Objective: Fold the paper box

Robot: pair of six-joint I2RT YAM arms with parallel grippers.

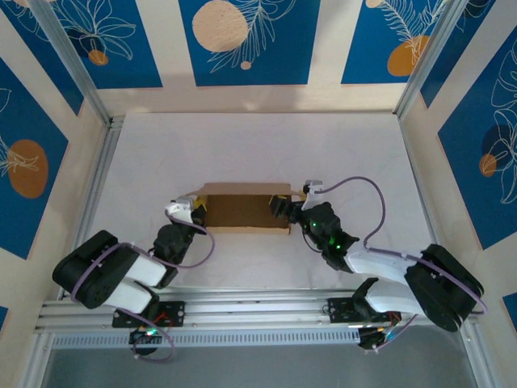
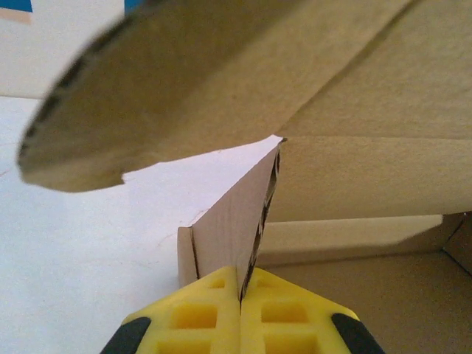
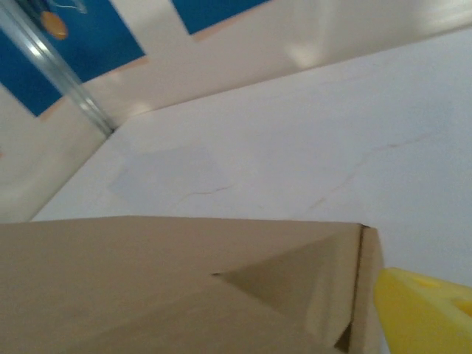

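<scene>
On table (image 1: pixel 242 145) | left end effector (image 2: pixel 240 286) pinching paper box (image 1: pixel 242 212) | right end effector (image 1: pixel 284 210) state unclear

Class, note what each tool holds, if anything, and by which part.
The left tool is shut on the paper box, pinching the edge of an upright flap at its left end. The right tool stands open at the other end, gripping nothing.

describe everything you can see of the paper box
The paper box is plain brown corrugated cardboard, a shallow, partly folded rectangle on the table, lengthwise left to right, inside facing up. The left pincer is shut on an upright end wall, a flap hanging over it. The right pincer stands at the other end, jaws open.
</scene>
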